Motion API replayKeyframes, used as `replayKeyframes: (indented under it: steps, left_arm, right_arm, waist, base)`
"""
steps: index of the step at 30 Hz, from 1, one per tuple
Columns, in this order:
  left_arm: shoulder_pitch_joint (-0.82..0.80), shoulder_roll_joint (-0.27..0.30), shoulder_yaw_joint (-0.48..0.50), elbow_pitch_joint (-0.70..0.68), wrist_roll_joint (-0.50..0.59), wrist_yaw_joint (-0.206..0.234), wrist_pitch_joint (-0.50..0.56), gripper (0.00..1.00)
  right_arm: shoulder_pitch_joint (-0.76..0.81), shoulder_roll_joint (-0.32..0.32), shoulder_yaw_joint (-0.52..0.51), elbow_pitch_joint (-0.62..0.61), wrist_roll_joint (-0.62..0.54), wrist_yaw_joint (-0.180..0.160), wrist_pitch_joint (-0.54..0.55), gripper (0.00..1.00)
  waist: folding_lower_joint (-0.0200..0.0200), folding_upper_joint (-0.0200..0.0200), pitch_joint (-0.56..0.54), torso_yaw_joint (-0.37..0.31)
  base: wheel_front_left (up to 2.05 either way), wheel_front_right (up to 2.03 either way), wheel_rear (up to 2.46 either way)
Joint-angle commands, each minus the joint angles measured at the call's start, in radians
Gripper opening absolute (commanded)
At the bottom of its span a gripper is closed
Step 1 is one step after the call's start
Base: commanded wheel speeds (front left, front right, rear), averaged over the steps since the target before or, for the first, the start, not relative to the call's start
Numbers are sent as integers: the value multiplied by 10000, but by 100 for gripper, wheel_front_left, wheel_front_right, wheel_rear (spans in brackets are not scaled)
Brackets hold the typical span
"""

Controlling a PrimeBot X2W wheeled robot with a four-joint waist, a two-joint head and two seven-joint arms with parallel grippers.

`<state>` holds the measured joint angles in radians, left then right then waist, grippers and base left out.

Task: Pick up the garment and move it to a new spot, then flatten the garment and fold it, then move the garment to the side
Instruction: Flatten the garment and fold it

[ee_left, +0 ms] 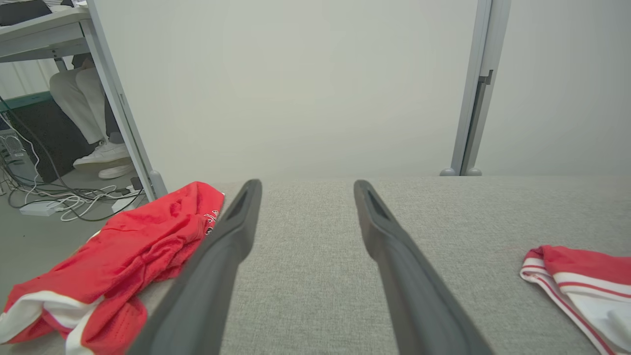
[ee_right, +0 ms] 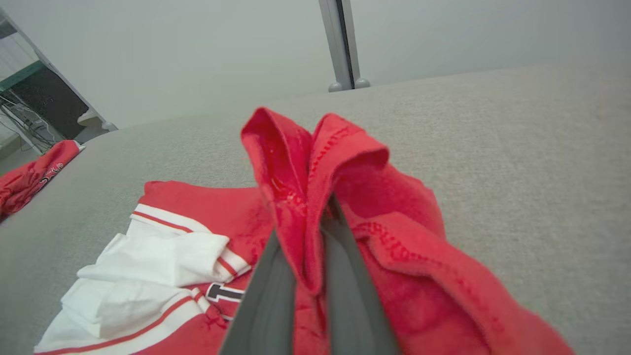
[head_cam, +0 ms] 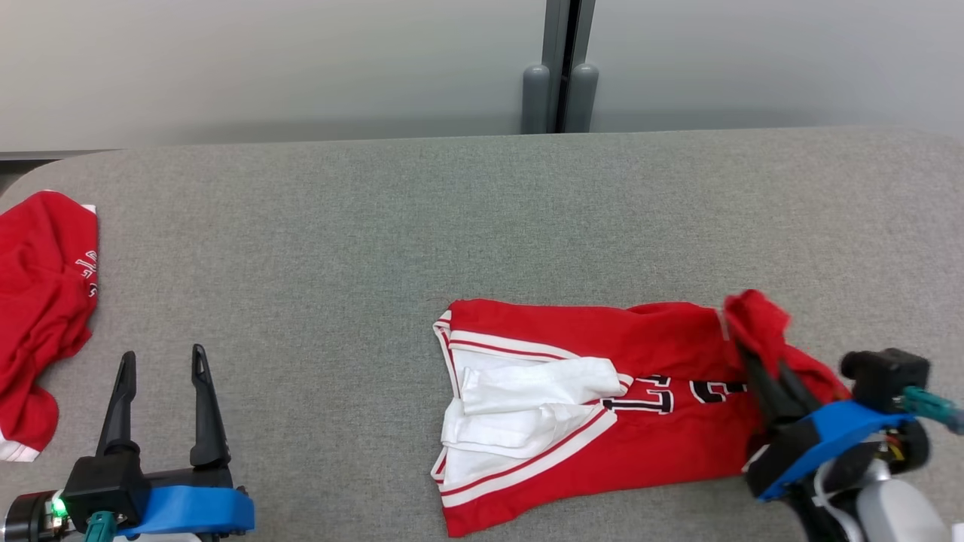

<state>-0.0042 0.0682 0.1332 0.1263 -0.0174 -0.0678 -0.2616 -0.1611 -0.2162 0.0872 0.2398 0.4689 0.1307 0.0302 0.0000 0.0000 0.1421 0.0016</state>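
A red garment with white trim and black numbers lies partly folded on the grey table, at the centre right. Its right end is bunched and raised. My right gripper is shut on that red fold, which drapes over the fingers in the right wrist view, the garment pinched between them. My left gripper stands open at the lower left, held above the table with nothing between its fingers. The garment's white-striped edge shows at the right of the left wrist view.
A second red garment lies crumpled at the table's left edge, also just left of my left gripper. A grey partition post stands behind the table. A person's legs show under a desk at far left, with cables on the floor.
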Motion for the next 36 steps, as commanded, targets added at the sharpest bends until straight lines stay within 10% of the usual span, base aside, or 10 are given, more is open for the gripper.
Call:
replayKeyframes:
  steps: [1, 30, 32, 36]
  left_arm:
    - [39, -18, -36, 16, 15, -12, -48, 100]
    - [-509, -151, -611, 365, -165, -70, -48, 100]
    - [-559, -158, -655, 389, -171, -81, -48, 100]
    - [-623, -161, -675, 416, -166, -75, -48, 100]
  right_arm:
    - [48, 157, 231, -234, -2, 2, 90, 0]
    - [-2448, 1659, 4337, 1945, 1259, 4, -1302, 0]
    - [-2613, 1657, 4552, 2270, 1405, 4, -1515, 94]
    - [-2868, 1655, 4786, 2638, 1529, 2, -1829, 100]
  waist:
    - [0, 0, -7, -1]
    - [0, 0, 457, 604]
    - [0, 0, 504, 602]
    - [0, 0, 541, 562]
  base:
    - [0, 0, 0]
    - [0, 0, 0]
    - [0, 0, 0]
    - [0, 0, 0]
